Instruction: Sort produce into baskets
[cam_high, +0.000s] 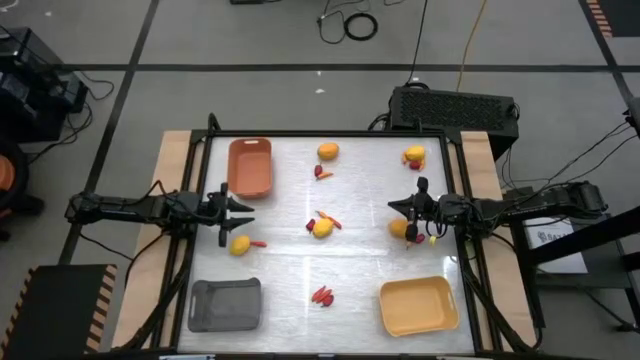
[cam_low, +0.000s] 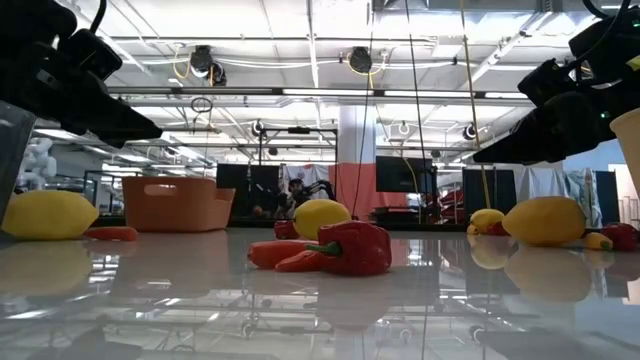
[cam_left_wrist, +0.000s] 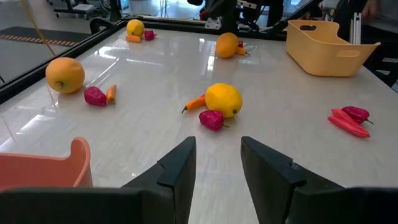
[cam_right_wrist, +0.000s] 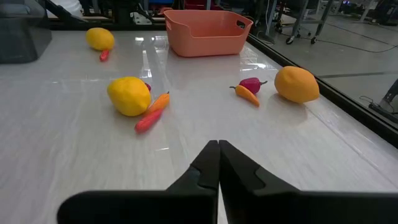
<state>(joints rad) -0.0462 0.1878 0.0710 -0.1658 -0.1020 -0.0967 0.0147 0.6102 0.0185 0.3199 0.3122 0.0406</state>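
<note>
Left gripper (cam_high: 246, 212) hovers spread beside the orange-brown basket (cam_high: 250, 167); right gripper (cam_high: 395, 207) is pressed together. All 3 baskets, grey (cam_high: 225, 304) and yellow (cam_high: 418, 306) included, look empty. Lemons (cam_high: 321, 228) lie scattered on the table (cam_high: 360, 265).

three lemons (cam_high: 328, 151), two orange-coloured fruits, three baskets (cam_high: 250, 166)

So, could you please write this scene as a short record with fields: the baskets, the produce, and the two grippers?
baskets: orange-brown plastic tray at far left; grey plastic tray at near left; yellow plastic tray at near right; all three appear empty
produce: round yellow lemon-like fruits and orange-coloured ones, small red pepper pieces and thin orange carrot sticks, all loose on the white table
centre cluster: lemon with carrot and pepper beside it
left gripper: open, near orange-brown tray
right gripper: shut, empty
</note>
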